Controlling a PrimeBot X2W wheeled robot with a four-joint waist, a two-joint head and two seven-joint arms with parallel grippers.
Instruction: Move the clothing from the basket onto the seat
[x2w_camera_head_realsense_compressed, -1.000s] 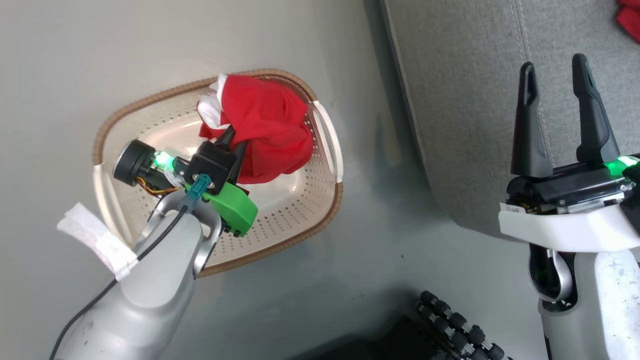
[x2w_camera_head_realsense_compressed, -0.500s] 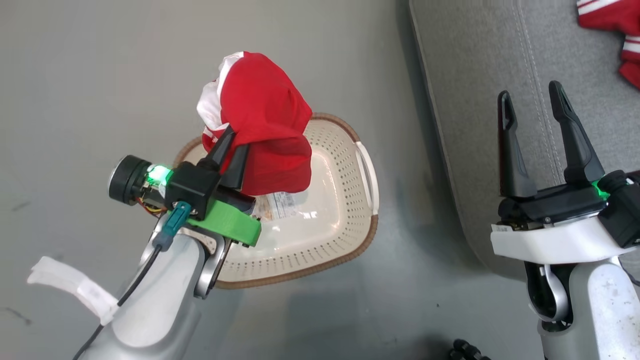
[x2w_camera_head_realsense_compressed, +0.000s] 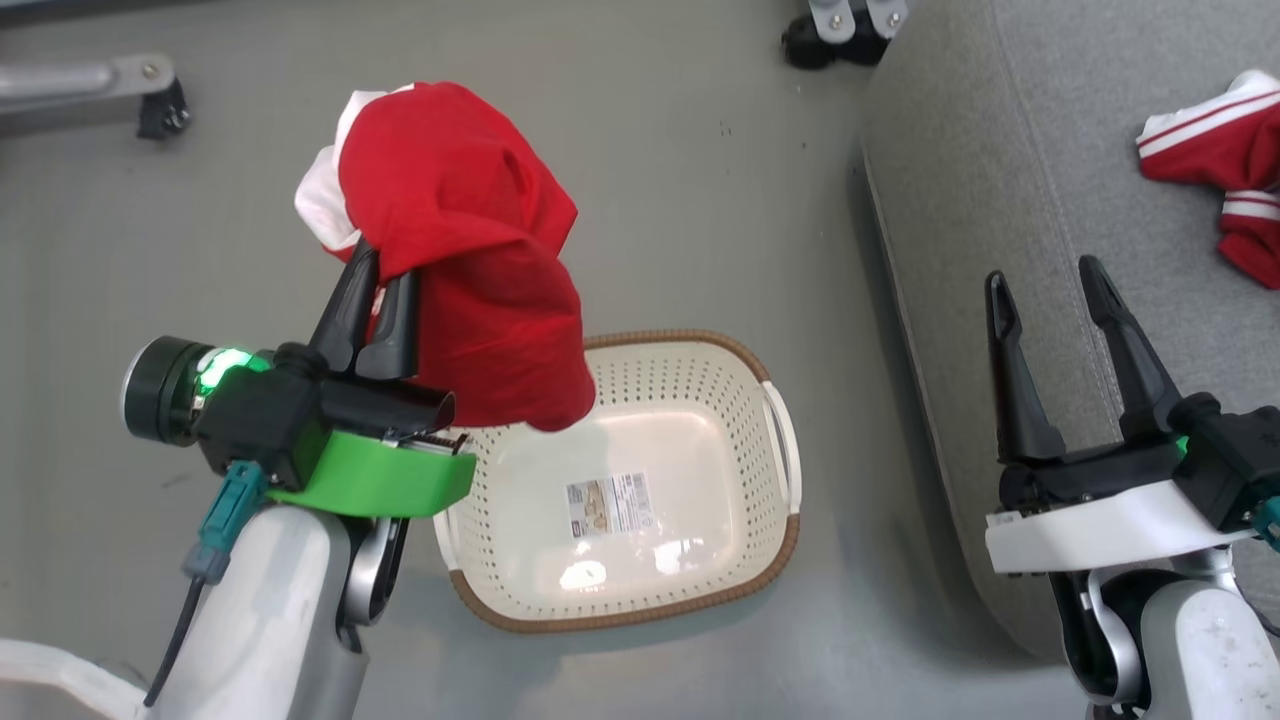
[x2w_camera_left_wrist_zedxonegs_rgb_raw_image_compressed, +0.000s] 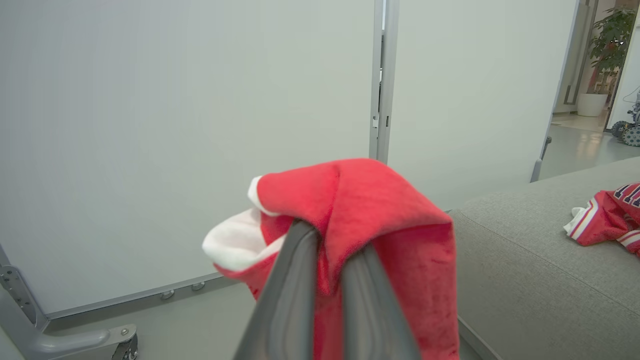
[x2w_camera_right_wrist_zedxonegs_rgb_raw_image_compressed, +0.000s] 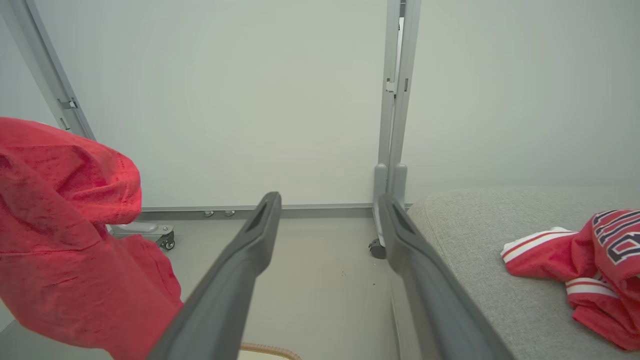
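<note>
Shorts (x2w_camera_head_realsense_compressed: 470, 250): lifted clear of the basket (x2w_camera_head_realsense_compressed: 690, 345), now emptied.
Left claw (x2w_camera_head_realsense_compressed: 380, 290): pinched shut on the shorts.
Right claw (x2w_camera_head_realsense_compressed: 1040, 271): wide, empty.
Remaining: carry to seat (x2w_camera_head_realsense_compressed: 960, 200), beside jersey (x2w_camera_head_realsense_compressed: 1215, 140).

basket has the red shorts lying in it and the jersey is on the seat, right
Not quite. The shorts are not in the basket: the left gripper holds them up in the air, as the head view shows. The jersey is on the seat.
</note>
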